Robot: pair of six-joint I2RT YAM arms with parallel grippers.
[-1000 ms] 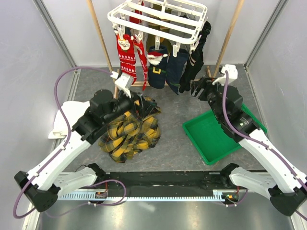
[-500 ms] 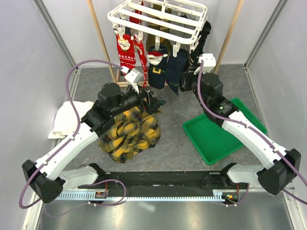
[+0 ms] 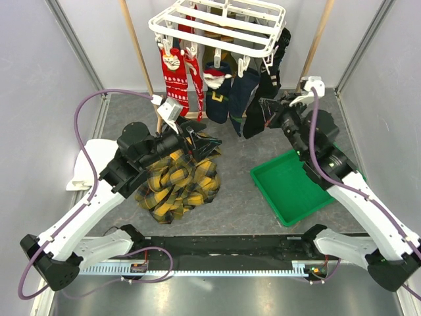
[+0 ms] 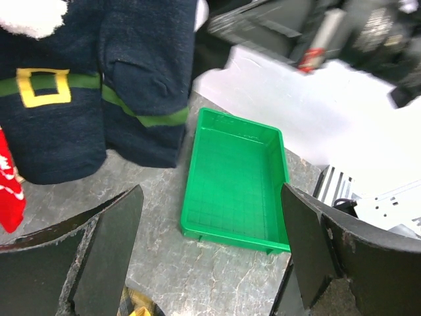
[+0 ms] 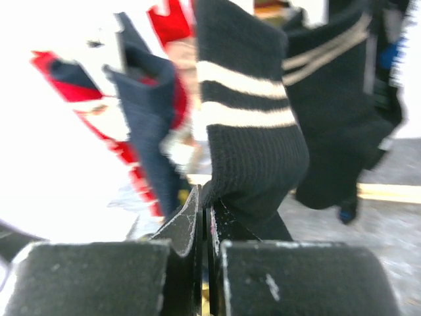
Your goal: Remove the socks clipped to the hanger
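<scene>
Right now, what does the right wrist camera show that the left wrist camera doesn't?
Only the right wrist view: the right gripper shut on the middle of a black striped sock. Only the left wrist view: the left gripper, open, framing the empty green tray. Both: hanging navy socks and a red sock.

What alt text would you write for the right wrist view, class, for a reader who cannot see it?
The right gripper is shut on the middle of a hanging black sock with two white stripes. Behind it, blurred, hang a navy sock, red socks and another dark sock.
</scene>
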